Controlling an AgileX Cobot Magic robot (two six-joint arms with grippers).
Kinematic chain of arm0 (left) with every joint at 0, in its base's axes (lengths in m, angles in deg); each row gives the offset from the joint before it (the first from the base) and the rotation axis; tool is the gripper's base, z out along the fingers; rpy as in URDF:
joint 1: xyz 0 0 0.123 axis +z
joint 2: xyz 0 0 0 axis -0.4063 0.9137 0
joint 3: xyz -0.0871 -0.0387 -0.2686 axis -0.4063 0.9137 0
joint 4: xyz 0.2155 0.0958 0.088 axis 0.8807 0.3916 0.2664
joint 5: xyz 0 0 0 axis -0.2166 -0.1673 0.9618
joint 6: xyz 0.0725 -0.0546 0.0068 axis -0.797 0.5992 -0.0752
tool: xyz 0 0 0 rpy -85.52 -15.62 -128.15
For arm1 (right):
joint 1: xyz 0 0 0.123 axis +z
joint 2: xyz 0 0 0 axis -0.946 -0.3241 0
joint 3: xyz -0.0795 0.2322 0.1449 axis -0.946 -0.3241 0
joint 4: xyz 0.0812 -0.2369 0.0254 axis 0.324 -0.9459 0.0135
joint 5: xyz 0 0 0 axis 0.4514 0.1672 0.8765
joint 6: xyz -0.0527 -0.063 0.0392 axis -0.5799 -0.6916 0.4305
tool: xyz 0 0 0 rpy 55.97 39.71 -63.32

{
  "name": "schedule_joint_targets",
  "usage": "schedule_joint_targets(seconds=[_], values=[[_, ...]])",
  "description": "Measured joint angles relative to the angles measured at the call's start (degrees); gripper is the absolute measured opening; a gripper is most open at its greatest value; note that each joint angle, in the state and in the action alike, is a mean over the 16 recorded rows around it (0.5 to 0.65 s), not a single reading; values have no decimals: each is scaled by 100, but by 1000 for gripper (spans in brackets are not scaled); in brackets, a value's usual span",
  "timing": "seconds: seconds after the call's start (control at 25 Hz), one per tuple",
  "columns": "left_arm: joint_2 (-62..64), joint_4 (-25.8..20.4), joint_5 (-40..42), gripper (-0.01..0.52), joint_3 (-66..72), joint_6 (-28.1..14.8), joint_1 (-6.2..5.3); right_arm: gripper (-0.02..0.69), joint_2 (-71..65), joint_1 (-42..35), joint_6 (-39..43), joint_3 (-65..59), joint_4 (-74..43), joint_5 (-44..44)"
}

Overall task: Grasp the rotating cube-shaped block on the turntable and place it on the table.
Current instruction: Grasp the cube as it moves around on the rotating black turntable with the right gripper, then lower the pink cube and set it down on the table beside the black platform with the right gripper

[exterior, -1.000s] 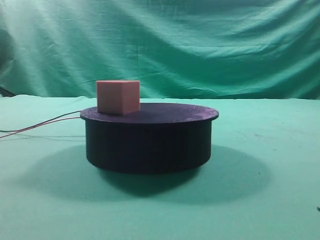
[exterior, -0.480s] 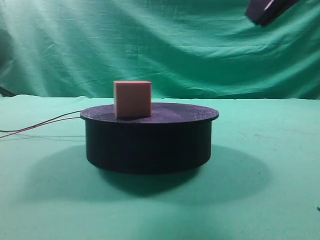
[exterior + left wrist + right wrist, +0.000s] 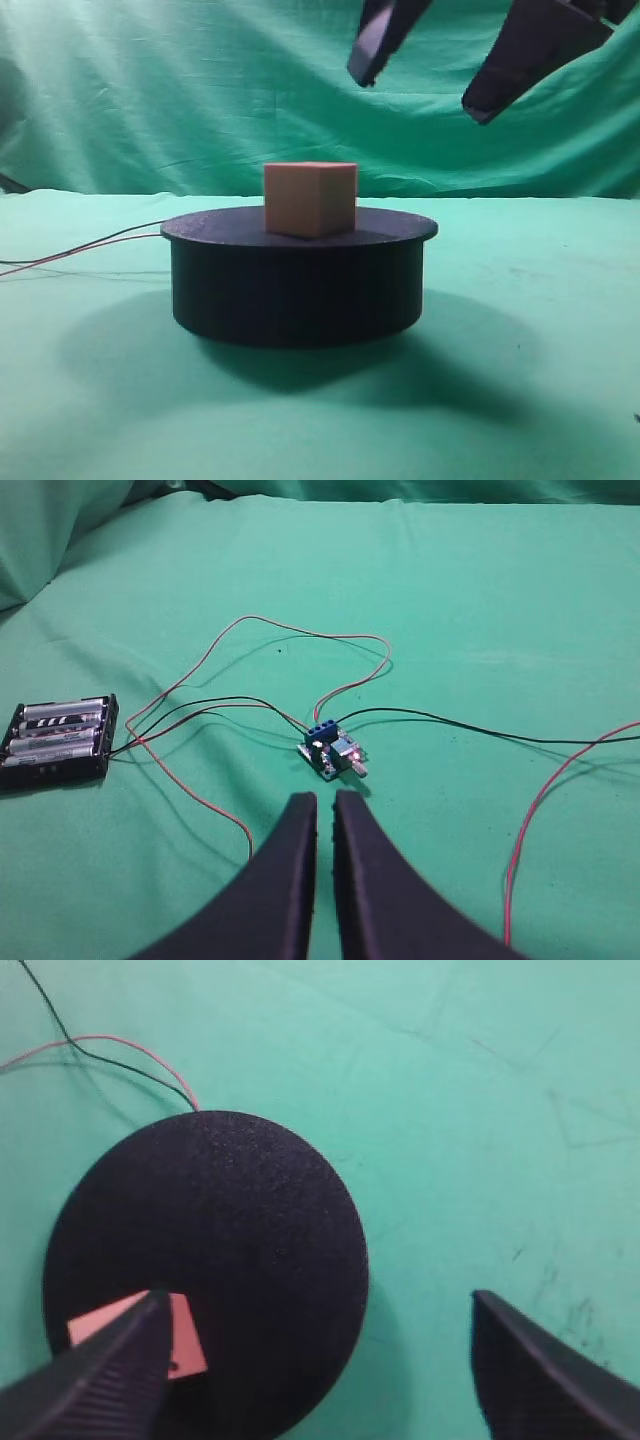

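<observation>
Hanging above the turntable (image 3: 300, 272), the right gripper (image 3: 420, 85) is seen with its two dark fingers (image 3: 378, 40) spread wide apart, holding and touching nothing. The cube-shaped block (image 3: 310, 198) is set on the black disc's top, near the middle in the exterior high view, well below the fingertips. In the right wrist view the block (image 3: 185, 1335) is partly covered by one finger (image 3: 85, 1380). The left gripper (image 3: 323, 810) is shown with its fingers nearly together, empty, over the table (image 3: 500, 600), where a battery holder (image 3: 58, 742), a small blue circuit board (image 3: 332, 752) and red and black wires (image 3: 250, 705) lie. A wrinkled green backdrop (image 3: 200, 90) is hung behind. No writing can be read.
</observation>
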Motion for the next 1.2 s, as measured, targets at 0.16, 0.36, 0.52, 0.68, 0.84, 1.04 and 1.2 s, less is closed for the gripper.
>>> schedule_joint_targets(seconds=[0.16, 0.36, 0.52, 0.68, 0.84, 1.04, 1.2], values=[[0, 0, 0, 0, 0, 0, 0, 580, -261, 100, -54, 18, 97, -161], [0, 0, 0, 0, 0, 0, 0, 461, -569, 142, -138, 35, 120, -394], [0, 0, 0, 0, 0, 0, 0, 364, -633, 141, -202, 45, 29, -504], [0, 0, 0, 0, 0, 0, 0, 276, -422, 83, -166, 63, -203, -495], [0, 0, 0, 0, 0, 0, 0, 236, -10, -145, 125, 66, -645, -271], [0, 0, 0, 0, 0, 0, 0, 237, 582, -608, 770, -146, -1385, 17], [0, 0, 0, 0, 0, 0, 0, 237, 876, -1012, 1325, -548, -1894, -47]])
